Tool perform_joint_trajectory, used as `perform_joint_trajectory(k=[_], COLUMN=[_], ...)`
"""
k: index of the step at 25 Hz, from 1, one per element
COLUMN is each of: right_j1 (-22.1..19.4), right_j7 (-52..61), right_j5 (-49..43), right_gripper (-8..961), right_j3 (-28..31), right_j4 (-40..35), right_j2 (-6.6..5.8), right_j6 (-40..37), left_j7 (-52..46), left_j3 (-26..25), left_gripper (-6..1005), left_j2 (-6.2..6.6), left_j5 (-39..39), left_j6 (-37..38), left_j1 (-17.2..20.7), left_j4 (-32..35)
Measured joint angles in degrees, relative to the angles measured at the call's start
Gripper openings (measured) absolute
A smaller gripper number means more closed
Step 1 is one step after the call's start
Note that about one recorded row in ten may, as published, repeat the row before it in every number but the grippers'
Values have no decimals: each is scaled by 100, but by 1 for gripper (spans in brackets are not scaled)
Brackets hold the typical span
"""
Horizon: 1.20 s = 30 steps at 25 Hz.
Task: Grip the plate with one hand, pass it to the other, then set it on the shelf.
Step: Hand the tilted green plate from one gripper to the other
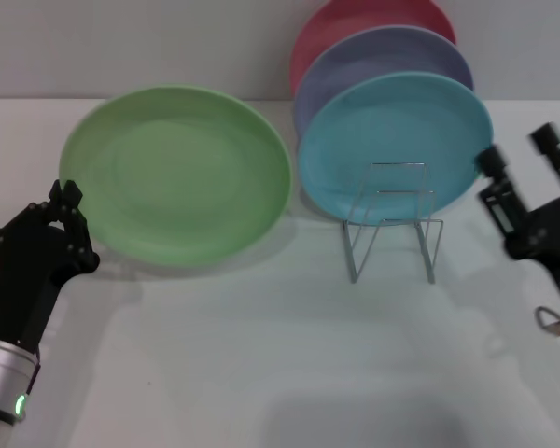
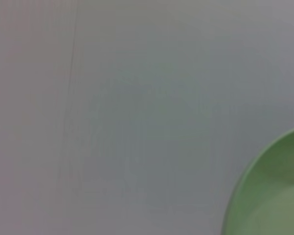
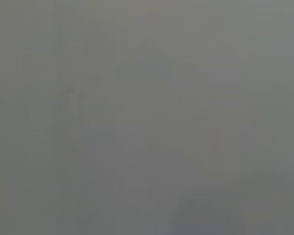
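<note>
My left pincer sits at the near-left rim of the green plate, its black fingertips close together right at that edge; whether they actually clamp the rim I cannot tell. The plate looks tilted up toward me, its face showing, with its lower edge near the white desk. In my left wrist view only a curved slice of the plate shows at one corner, against plain grey.

To the right of the plate, just beside it, stands the shelf, a thin silver wire rack with upright loops. A turquoise plate leans upright at the rack, and behind that come a lavender plate and a red plate, one overlapping the next.

My right pincer hangs on the other side of the shelf from the green plate, well apart from it, just beside the turquoise plate's edge. Its fingers look spread apart, holding nothing.
</note>
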Motion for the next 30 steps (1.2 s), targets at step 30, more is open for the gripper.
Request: perform_joint_trajectory(k=[30], right_j1=[900], right_j7=[-35], right_j5=[-784], right_gripper=[656], right_j3=[-306], right_j4=[1380], right_j2=[1], right_j6=[3401], left_j7=[2211], left_j3=[1997], left_gripper=[31], left_j2=[-8], left_j5=[-3300], left_j6=[856], left_j1=[-19], left_j4=[-477])
